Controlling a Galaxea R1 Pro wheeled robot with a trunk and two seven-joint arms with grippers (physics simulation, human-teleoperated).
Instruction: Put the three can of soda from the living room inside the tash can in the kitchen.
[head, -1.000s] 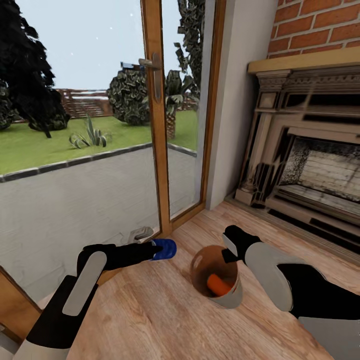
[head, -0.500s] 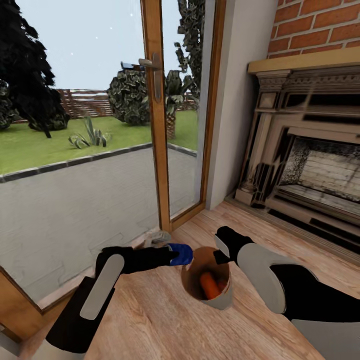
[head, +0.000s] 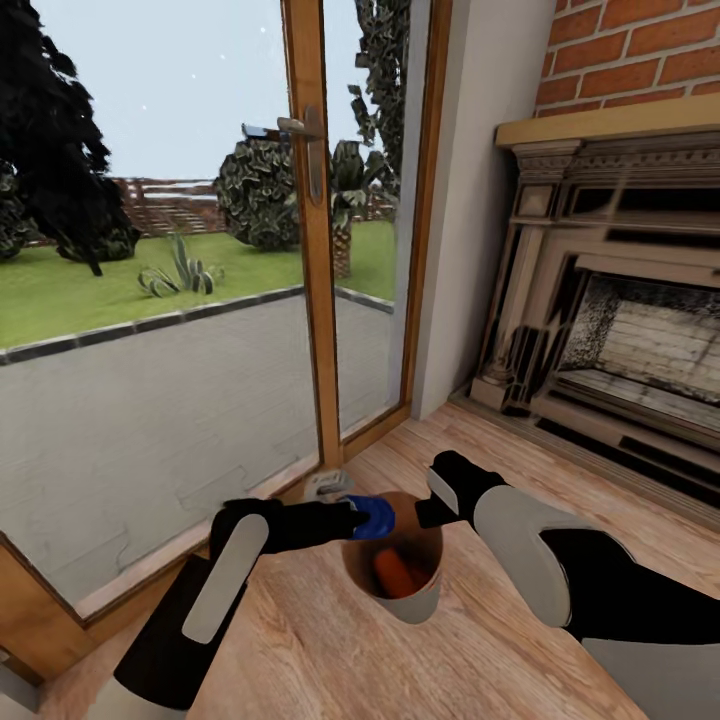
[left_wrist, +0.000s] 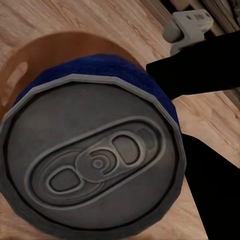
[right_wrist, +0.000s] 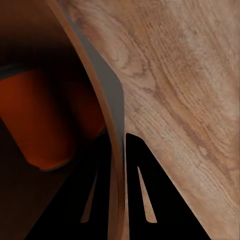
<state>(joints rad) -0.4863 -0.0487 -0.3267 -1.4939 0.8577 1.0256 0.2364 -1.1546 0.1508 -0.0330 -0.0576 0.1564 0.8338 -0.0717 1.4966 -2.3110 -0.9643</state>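
Observation:
My left gripper is shut on the dark blue can of soda, held on its side at the far-left rim of the tash can. In the left wrist view the blue can's silvery top faces the camera, with the bin's copper-brown inside behind it. An orange can of soda lies inside the bin, seen also as an orange can in the right wrist view. My right gripper is shut on the bin's far rim, one finger on either side of the wall.
A glass door with a wooden frame stands straight ahead, a garden behind it. A brick fireplace fills the right side. A small grey part of my left gripper shows above the light wood floor by the door frame.
My left gripper has carried the blue can rightward, while the right gripper has brought the bin leftward. The can now hangs at the bin's rim.

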